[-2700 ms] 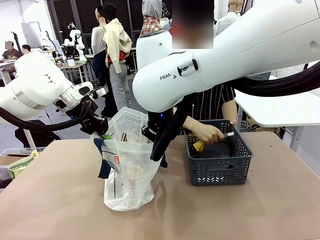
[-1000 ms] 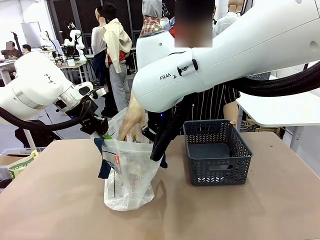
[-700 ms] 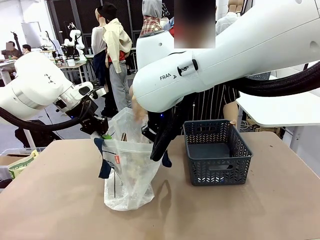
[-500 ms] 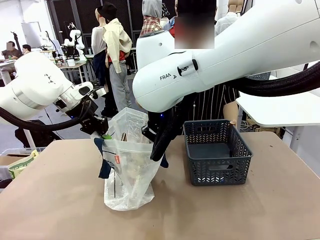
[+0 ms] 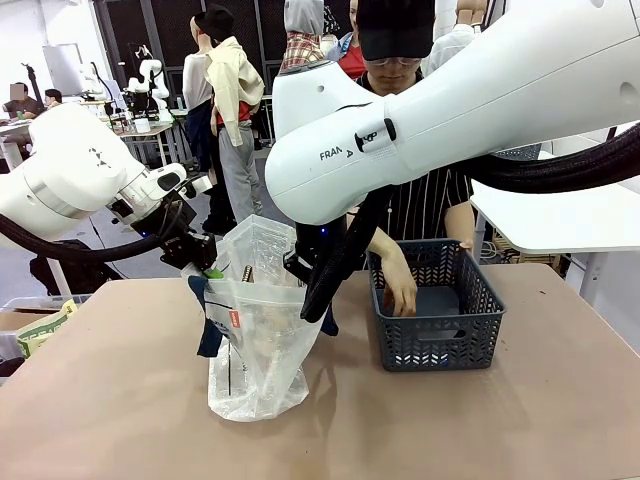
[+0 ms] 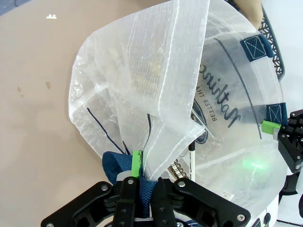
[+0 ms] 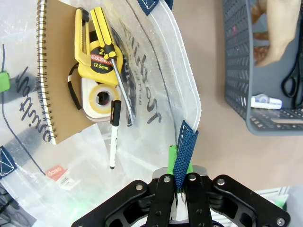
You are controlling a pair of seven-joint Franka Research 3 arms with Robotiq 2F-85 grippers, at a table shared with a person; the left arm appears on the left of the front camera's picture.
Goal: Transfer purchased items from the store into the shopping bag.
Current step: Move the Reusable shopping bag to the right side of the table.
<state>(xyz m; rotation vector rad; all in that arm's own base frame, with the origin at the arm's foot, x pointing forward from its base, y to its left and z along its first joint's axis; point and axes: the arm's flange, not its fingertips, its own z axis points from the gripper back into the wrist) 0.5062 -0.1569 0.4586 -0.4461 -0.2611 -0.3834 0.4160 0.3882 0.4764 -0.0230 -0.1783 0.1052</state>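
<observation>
Bag: translucent whitish crinkly plastic shopping bag (image 5: pixel 255 350) with dark navy handles is standing upright on the brown desk (image 5: pixel 480 430), left of the basket, its mouth being held open between the two claws.
Left claw (image 5: pixel 207 268): it is pinching one navy handle together with the bag's rim on the robot's left; in the left wrist view the claw (image 6: pixel 140 182) is showing its jaws closed tight on the folded strap, a green pad beside it.
Right claw (image 5: pixel 313 300): it is gripping the opposite navy handle; in the right wrist view the claw (image 7: pixel 180 177) is clamping the strap, which is rising straight up from between the jaws.
Purchased items in the bag: yellow tape measure (image 7: pixel 94 59), yellow-and-black screwdriver (image 7: pixel 105 30), pale roll of tape (image 7: pixel 86 101) and black-and-white marker pen (image 7: pixel 113 142) are lying against a brown spiral-bound notebook (image 7: pixel 54 71), all inside the shopping bag.
Basket: dark grey plastic mesh basket (image 5: pixel 432 345) is sitting on the desk just right of the shopping bag, apart from it.
Items in the basket: black-handled scissors (image 7: pixel 293 82) are lying on the basket floor.
Person: standing at the far side, the person's hand (image 5: pixel 402 293) is reaching down into the basket.
</observation>
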